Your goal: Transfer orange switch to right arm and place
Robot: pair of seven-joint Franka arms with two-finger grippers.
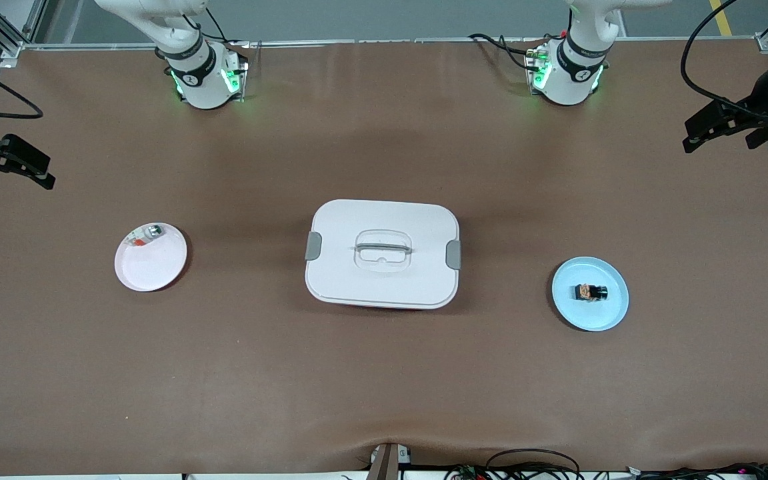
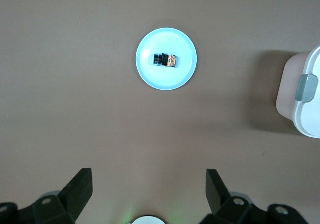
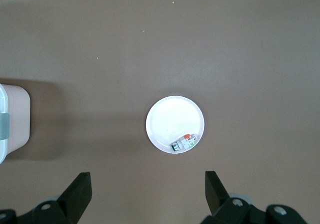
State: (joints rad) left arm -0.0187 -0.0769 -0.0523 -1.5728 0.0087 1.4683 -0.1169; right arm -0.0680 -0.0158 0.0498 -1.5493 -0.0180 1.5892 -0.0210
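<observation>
Both arms wait, pulled back high at the two ends of the table (image 1: 384,400), and nothing is in either gripper.

The left gripper (image 2: 147,186) hangs in the air above the brown surface at its own end, its two black fingers (image 2: 80,184) spread wide with open space between them. The right gripper (image 3: 147,189) hangs the same way over the other end, fingers (image 3: 80,186) spread just as wide.

The switch (image 1: 591,292) lies on its side in the middle of a blue plate (image 1: 614,313), toward the left arm's end of the table. It is a small black block with an orange-tan middle. The left gripper is well apart from it.

In the centre of the table sits a white box (image 1: 384,280) with a closed lid, grey clasps at both short ends and a handle in a recess on top.

Toward the right arm's end there is a white plate (image 1: 151,270). A small silvery-white piece (image 1: 146,235) with an orange-red speck lies on it, right against the rim, at the edge farther from the front camera.
</observation>
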